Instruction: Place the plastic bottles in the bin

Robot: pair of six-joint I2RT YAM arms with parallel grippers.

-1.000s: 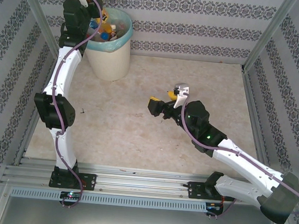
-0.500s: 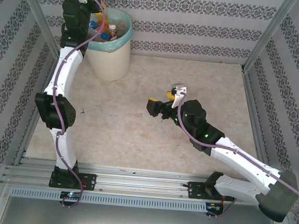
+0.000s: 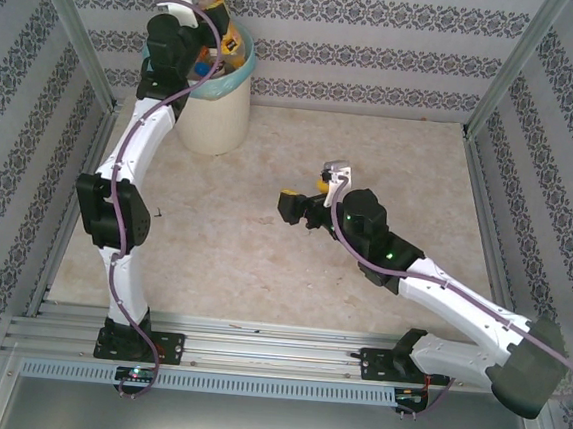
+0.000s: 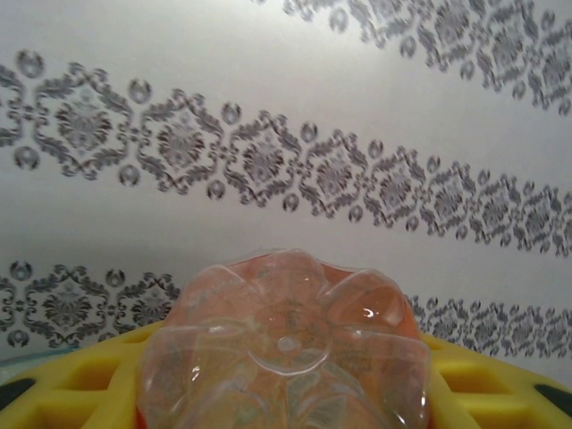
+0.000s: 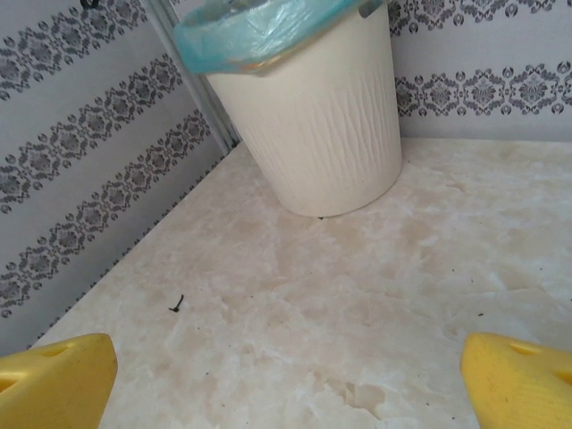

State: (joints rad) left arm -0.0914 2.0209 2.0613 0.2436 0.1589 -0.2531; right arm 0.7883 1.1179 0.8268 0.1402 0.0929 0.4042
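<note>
Glinting, the orange-tinted bottle [image 4: 286, 357] shows a clear, petal-shaped base.

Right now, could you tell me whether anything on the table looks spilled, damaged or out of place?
Nothing much stands out. The bin sits on the table, liner over its rim, nothing spilled. The only stray thing is a small dark speck near the table's left side.

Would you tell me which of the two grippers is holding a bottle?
The left gripper, at the bin: an orange bottle sits between its fingers; the right gripper stands open and empty.
</note>
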